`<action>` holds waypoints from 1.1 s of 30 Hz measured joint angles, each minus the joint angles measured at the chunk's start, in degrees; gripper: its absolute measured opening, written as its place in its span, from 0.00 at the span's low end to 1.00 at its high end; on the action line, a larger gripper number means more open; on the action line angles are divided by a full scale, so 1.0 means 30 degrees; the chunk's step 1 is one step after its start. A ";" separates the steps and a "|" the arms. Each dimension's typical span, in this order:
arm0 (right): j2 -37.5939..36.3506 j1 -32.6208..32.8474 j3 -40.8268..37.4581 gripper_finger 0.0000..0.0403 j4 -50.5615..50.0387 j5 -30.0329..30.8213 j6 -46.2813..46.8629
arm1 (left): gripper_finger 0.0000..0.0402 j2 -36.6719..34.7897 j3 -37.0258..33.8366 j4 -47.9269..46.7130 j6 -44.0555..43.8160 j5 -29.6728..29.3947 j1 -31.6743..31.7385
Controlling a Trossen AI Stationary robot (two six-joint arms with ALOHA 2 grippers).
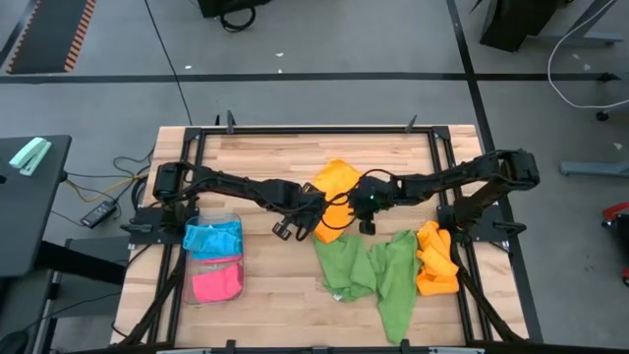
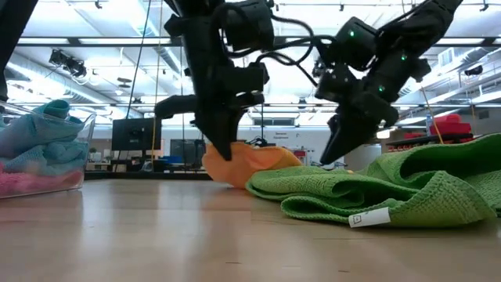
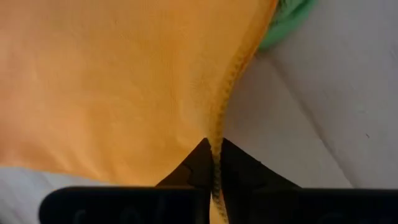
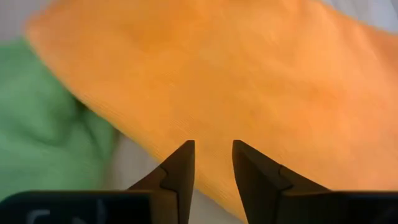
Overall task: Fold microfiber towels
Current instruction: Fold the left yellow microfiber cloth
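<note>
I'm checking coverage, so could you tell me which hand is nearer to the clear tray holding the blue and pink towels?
Left. The left hand hangs some way right of the clear tray; the right hand is farther off, beyond the orange towel.

Wooden table (image 1: 265,285), towels (image 1: 378,270), clear tray (image 1: 213,258)

Orange microfiber towel (image 3: 112,81): soft matt cloth, fine knit, stitched hem. Green microfiber towels (image 2: 391,192): nubbly matt terry cloth, with a white sewn label (image 2: 369,218). Pale wooden plank tabletop (image 1: 275,157): smooth, satin grain. Clear plastic tray (image 1: 212,258): glossy, transparent. Black frame (image 1: 314,129) around the tabletop: matt metal.
</note>
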 joint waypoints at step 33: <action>-0.5624 -0.1200 -0.0320 0.23 -0.2308 0.1909 -0.0022 | 0.09 0.2555 -0.0031 0.8590 -0.0728 -0.0304 0.3114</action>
